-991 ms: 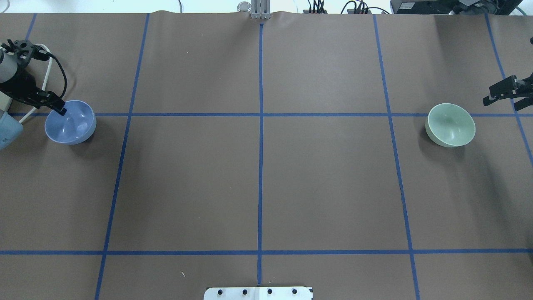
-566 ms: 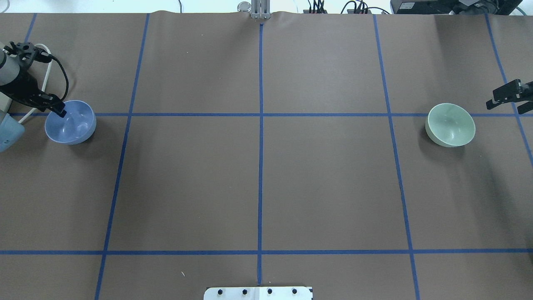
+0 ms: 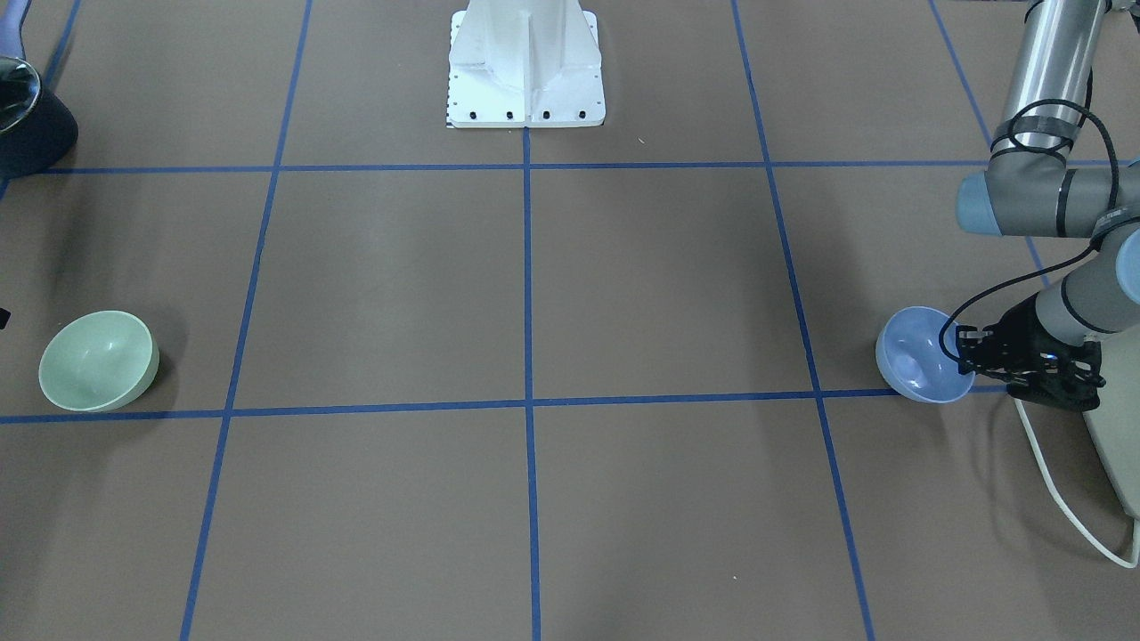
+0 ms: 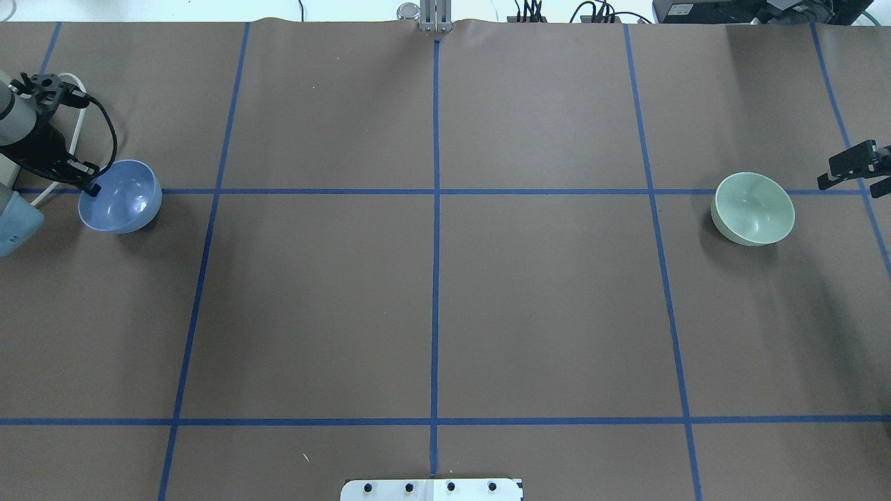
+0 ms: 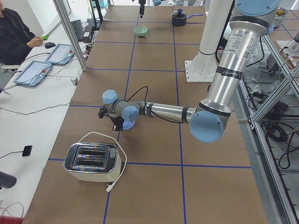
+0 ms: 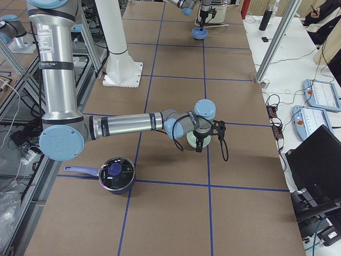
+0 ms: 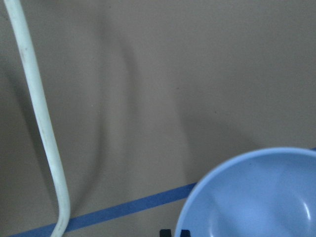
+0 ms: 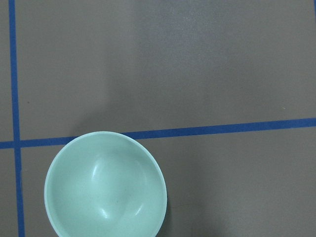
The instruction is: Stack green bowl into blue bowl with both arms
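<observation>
The blue bowl (image 4: 122,197) sits at the table's far left, also in the front view (image 3: 917,365) and the left wrist view (image 7: 256,197). My left gripper (image 4: 90,186) is shut on its rim on the side nearest the toaster, and the bowl looks slightly tipped. The green bowl (image 4: 753,209) sits upright at the far right, also in the right wrist view (image 8: 105,187). My right gripper (image 4: 846,170) hangs open beside and above it, apart from it, partly cut off by the overhead view's edge.
A toaster (image 5: 91,161) stands just beyond the blue bowl, its white cord (image 7: 42,128) lying next to the bowl. A dark blue lidded pot (image 6: 114,173) sits near the right arm's side. The white pedestal (image 3: 525,62) is at the robot's base.
My left gripper has closed on the blue bowl's rim, and the bowl has shifted slightly up and right. My right gripper has drifted down and right in the overhead view.
</observation>
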Available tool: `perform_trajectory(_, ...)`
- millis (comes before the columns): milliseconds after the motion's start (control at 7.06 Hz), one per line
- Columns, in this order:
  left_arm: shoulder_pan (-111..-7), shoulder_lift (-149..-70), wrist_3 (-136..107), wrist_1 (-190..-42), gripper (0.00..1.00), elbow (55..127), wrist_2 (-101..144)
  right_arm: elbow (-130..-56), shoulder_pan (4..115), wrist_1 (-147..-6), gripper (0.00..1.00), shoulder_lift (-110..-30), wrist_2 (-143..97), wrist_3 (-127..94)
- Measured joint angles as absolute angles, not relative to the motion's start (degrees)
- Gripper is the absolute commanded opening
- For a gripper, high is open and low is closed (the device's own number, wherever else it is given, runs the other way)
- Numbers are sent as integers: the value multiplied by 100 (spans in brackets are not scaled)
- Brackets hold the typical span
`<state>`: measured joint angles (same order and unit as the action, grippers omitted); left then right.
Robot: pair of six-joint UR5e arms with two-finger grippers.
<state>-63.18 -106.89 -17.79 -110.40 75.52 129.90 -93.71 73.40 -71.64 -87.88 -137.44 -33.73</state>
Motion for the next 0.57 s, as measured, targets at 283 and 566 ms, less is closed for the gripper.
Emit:
perform_trajectory(283, -6294, -10714, -1794, -11029, 0, 7589, 13005, -9371, 7333, -7163, 100, -8810, -13676, -3363)
perform_trajectory(566, -6264, -10768, -1803, -10943, 0, 7698, 13046, -9362, 7324, -7163, 100, -8849, -13551, -3343)
